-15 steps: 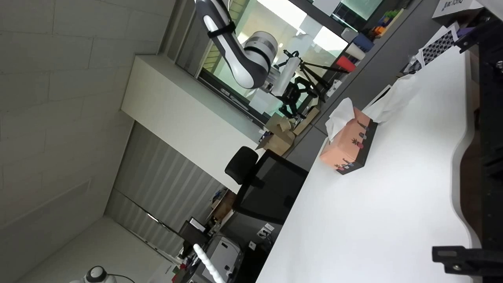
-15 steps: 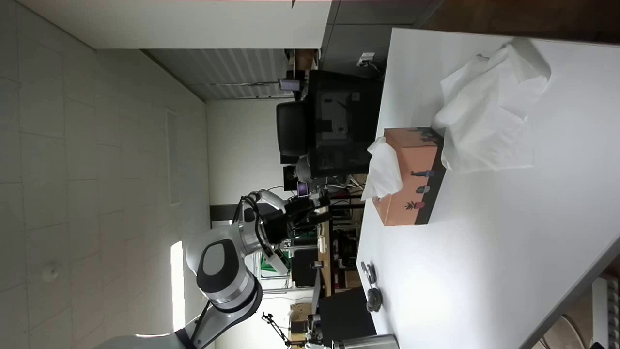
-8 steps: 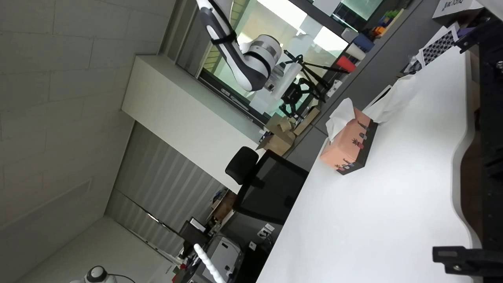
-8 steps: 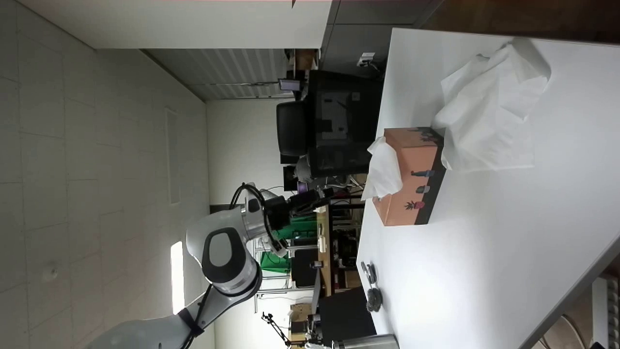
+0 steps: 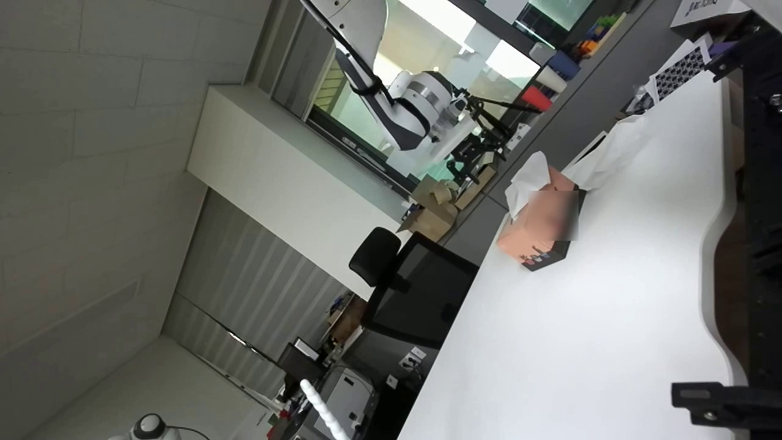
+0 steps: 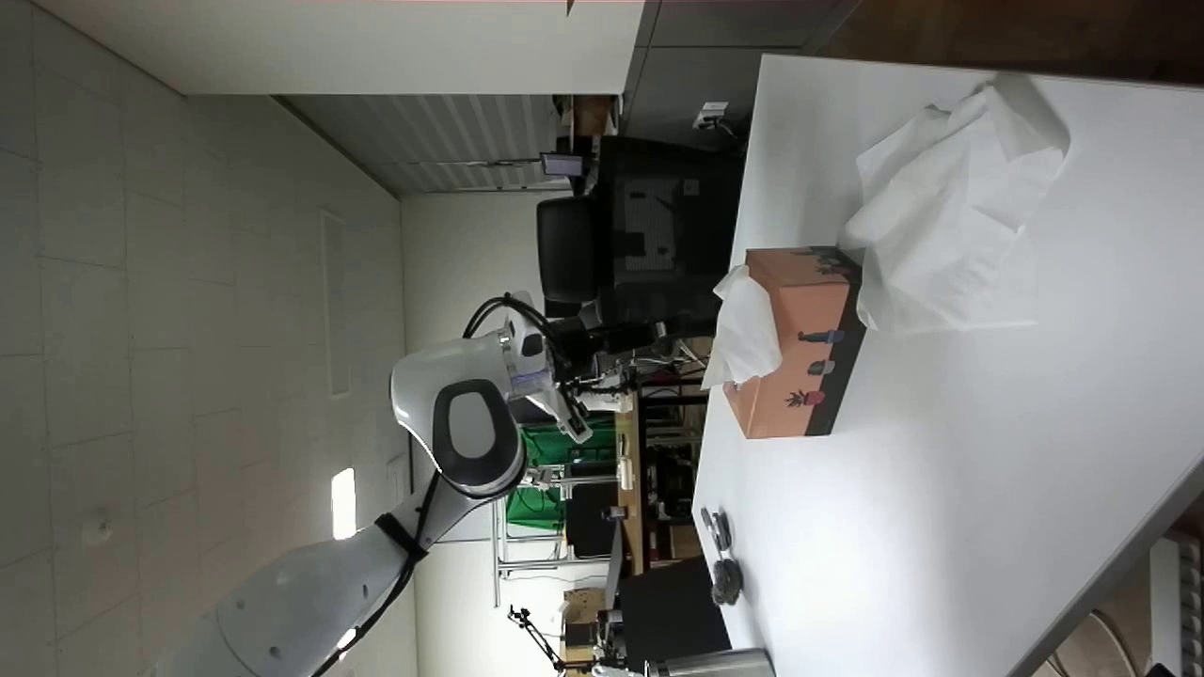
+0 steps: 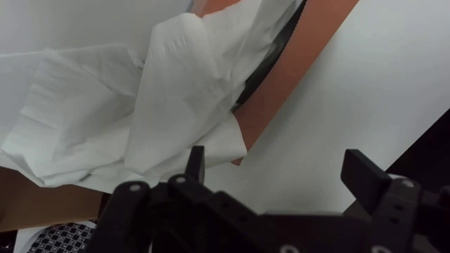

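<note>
Up there the gripper (image 7: 274,154) hangs released, its two fingers (image 7: 365,179) spread wide. Below it, with a gap between, an orange tissue box (image 6: 798,362) stands on the white table (image 6: 941,498), one white tissue (image 6: 746,329) poking up toward the gripper; loose crumpled tissue (image 6: 959,216) lies lower, beside the box.

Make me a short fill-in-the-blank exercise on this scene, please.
From the top of the orange box pokes a white ____.
It stands on a table coloured ____.
The fingers are not shut but ____.
The office chair is coloured ____.
Missing words: tissue; white; open; black.
</note>
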